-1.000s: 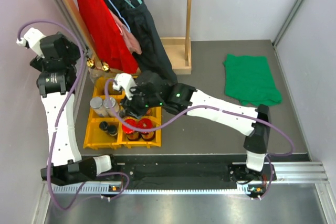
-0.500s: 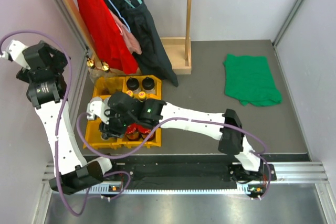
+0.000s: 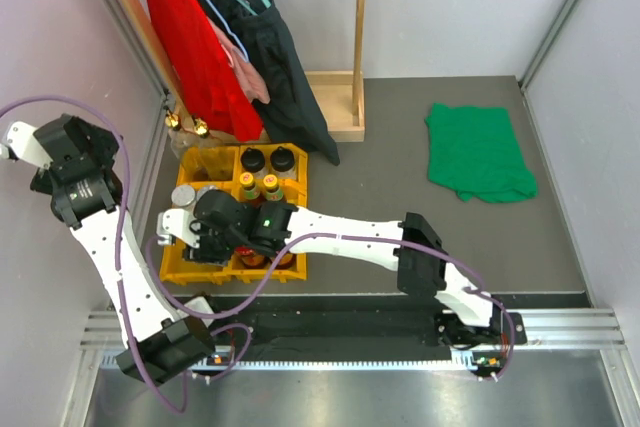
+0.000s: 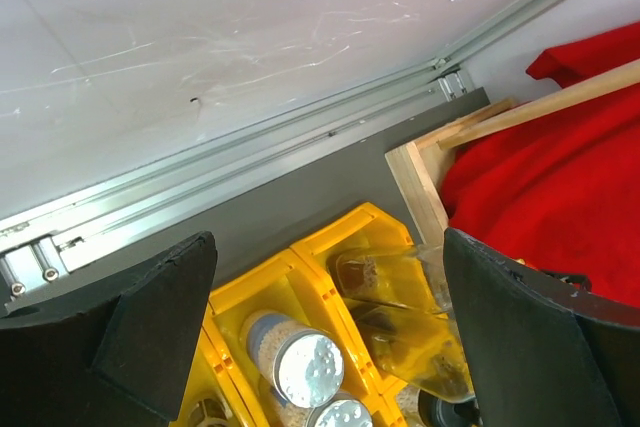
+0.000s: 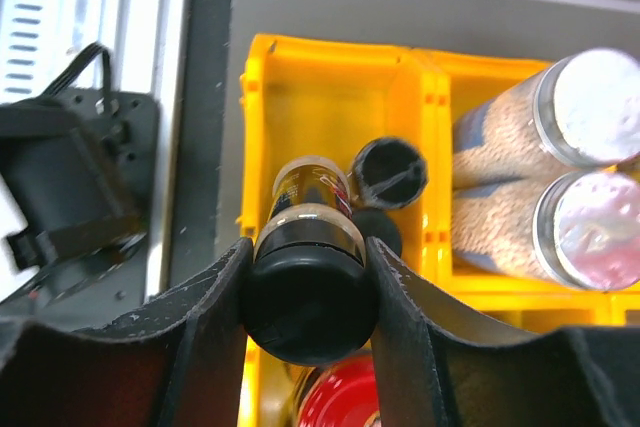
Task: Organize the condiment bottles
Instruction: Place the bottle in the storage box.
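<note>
Two changes: within a sec my right arm has swung from mid-tray over to the near-left corner, and my left arm has pulled back toward the left wall, out of the way.
Right claw (image 5: 308, 269): pinched tight on a black-capped jar (image 5: 310, 297), fingers either side of its cap end, cap toward the wrist cam.
Jar position: hanging over the near-left compartment of the yellow tray (image 5: 262, 77). Not set down yet, as far as I can tell.
Below it: two more black-capped jars (image 5: 390, 172) standing in that compartment, just beside mine.
Left claw (image 4: 328, 247): spread wide, nothing between the fingers, looking down at the tray's far-left end.
Meaning for task: I judge this is the drop-off, like w/ like. Lowering and release are what's left for this jar.
Neighbours: silver-lidded canisters (image 5: 590, 107) one compartment over; red lid (image 5: 335, 399) in the next compartment along the near edge; yellow-capped bottles (image 3: 258, 185) and more black caps (image 3: 250, 159) further back.
Far-left end: tall clear bottles (image 4: 395, 287) lying tilted, per left wrist cam.
Writing: my jar's label is dark w/ red and gold, too foreshortened to read. No brand legible anywhere.
Risk: tight fit next to the other jars — I could knock one going down.
</note>
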You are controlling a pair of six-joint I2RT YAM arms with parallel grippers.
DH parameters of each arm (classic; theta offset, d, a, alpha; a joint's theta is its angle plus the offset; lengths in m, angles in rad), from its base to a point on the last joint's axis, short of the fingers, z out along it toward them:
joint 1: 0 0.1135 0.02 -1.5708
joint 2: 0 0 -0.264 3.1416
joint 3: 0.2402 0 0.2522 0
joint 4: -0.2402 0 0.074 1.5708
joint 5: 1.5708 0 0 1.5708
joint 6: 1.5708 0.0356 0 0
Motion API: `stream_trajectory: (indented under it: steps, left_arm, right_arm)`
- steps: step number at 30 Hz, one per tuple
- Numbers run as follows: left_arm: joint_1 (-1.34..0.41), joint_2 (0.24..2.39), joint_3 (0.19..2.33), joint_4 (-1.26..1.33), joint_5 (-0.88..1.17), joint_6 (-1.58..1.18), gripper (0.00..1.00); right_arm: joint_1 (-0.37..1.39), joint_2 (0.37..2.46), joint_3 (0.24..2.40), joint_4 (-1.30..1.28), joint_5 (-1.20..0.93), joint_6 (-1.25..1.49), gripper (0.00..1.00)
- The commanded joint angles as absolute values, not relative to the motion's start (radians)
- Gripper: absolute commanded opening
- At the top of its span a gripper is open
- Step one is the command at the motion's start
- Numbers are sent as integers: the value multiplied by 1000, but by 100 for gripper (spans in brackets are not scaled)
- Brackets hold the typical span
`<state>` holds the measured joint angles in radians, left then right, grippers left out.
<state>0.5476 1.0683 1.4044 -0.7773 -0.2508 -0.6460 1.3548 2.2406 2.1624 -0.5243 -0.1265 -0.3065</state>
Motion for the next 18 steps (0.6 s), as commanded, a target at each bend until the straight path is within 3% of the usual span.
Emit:
stream_trajectory:
  steps: [1,18]
  left_arm:
    - [578,1046,1396,-733,-204,-676,99]
    - [592,1014,1410,-765,-209,-703,99]
  right_arm:
    - [1371,2283,2224,-424,-74,-333,0]
    - [1374,2322,2226,-448,-97,-333,0]
